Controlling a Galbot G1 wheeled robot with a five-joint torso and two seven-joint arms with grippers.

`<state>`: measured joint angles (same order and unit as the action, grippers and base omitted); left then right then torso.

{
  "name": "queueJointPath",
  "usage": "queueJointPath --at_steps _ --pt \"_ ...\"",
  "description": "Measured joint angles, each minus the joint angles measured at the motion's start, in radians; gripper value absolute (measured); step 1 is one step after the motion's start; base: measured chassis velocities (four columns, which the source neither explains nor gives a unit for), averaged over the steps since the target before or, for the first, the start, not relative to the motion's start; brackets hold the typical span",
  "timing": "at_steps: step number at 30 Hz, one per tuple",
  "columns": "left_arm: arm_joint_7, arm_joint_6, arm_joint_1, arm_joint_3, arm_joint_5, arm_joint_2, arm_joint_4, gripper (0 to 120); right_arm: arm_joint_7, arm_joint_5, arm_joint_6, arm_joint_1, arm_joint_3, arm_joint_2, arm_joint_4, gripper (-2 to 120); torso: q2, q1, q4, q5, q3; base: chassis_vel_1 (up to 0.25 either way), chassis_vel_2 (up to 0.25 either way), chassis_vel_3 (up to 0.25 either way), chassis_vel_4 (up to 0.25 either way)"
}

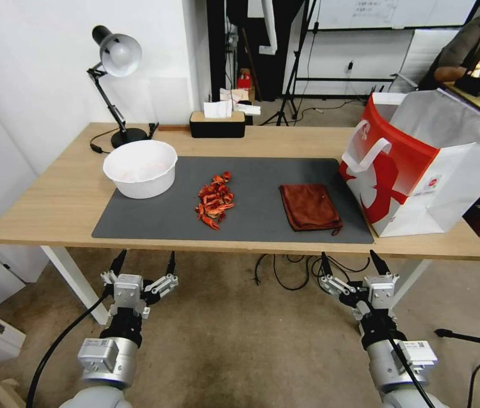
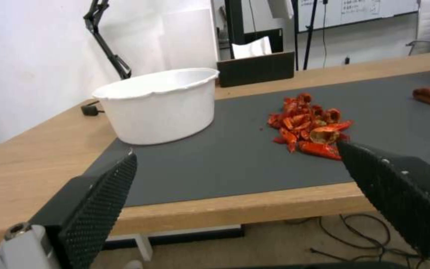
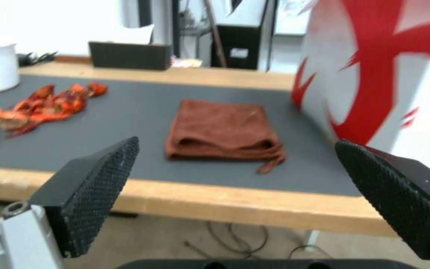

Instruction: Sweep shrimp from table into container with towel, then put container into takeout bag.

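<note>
A heap of red-orange shrimp point(image 1: 215, 201) point(image 2: 310, 126) point(image 3: 36, 106) lies mid-mat on the table point(image 1: 58, 198). Left of it stands the white round container point(image 1: 140, 168) point(image 2: 159, 103). The rust-brown towel point(image 1: 309, 207) point(image 3: 223, 129) lies folded to the right of the shrimp. At the table's right end stands the red and white takeout bag point(image 1: 421, 164) point(image 3: 374, 71), its mouth up. My left gripper point(image 1: 144, 263) point(image 2: 235, 160) is open, held above and in front of the table's near edge. My right gripper point(image 1: 351, 260) point(image 3: 235, 164) is open too, in front of the towel.
A dark grey mat point(image 1: 251, 226) covers the table's middle. At the back stand a black desk lamp point(image 1: 116, 62) and a black tissue box point(image 1: 217, 124). Cables hang under the table. A person sits at another desk at the far right.
</note>
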<state>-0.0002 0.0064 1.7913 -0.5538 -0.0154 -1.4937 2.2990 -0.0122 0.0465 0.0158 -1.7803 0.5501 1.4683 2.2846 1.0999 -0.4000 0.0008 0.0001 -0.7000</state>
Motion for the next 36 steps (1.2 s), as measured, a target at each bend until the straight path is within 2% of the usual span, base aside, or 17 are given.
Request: queueJointPath --at_steps 1,3,5,7,8,10,14,16,36 --pt "-0.001 0.006 -0.005 -0.004 -0.011 0.004 -0.002 100 0.000 0.002 0.000 0.001 0.000 -0.001 0.000 100 0.000 0.000 -0.0001 0.0001 0.000 0.000 0.000 0.000 0.000" --pt "-0.007 0.046 -0.046 -0.029 -0.087 0.035 -0.020 100 -0.017 0.064 0.018 0.025 -0.001 -0.034 -0.022 100 0.000 0.000 -0.0011 -0.0004 0.000 0.000 0.000 0.000 0.000" --pt "-0.009 0.057 -0.056 -0.036 -0.107 0.044 -0.025 100 -0.022 0.080 0.024 0.032 -0.001 -0.043 -0.028 100 0.000 0.000 -0.0010 0.0000 0.000 0.000 0.000 0.000 0.000" --pt "-0.017 0.103 -0.101 -0.064 -0.195 0.080 -0.045 100 -0.050 0.174 0.055 0.072 -0.002 -0.094 -0.062 100 0.000 0.000 -0.0006 -0.0002 0.000 0.000 0.000 0.000 0.000" --pt "-0.017 0.103 -0.101 -0.064 -0.195 0.080 -0.045 100 -0.050 0.174 0.055 0.072 -0.002 -0.094 -0.062 100 0.000 0.000 -0.0006 -0.0002 0.000 0.000 0.000 0.000 0.000" --pt "-0.023 0.138 -0.141 -0.088 -0.264 0.110 -0.061 100 -0.062 0.229 0.067 0.096 -0.001 -0.124 -0.081 100 0.000 0.000 -0.0009 0.0002 0.000 0.000 0.000 0.000 0.000" --pt "-0.023 0.139 -0.170 -0.103 -0.320 0.133 -0.078 100 -0.058 0.242 0.063 0.106 0.002 -0.130 -0.081 100 0.000 0.000 -0.0004 -0.0002 0.000 0.000 0.000 0.000 0.000" --pt "-0.020 0.134 -0.199 -0.123 -0.380 0.158 -0.094 100 -0.059 0.243 0.058 0.107 0.004 -0.129 -0.080 100 0.000 0.000 -0.0012 -0.0004 0.000 0.000 0.000 0.000 0.000" --pt "-0.012 0.117 -0.191 -0.124 -0.384 0.152 -0.092 100 -0.071 0.235 0.040 0.108 0.003 -0.115 -0.073 100 0.000 0.000 -0.0007 -0.0001 0.000 0.000 0.000 0.000 0.000"
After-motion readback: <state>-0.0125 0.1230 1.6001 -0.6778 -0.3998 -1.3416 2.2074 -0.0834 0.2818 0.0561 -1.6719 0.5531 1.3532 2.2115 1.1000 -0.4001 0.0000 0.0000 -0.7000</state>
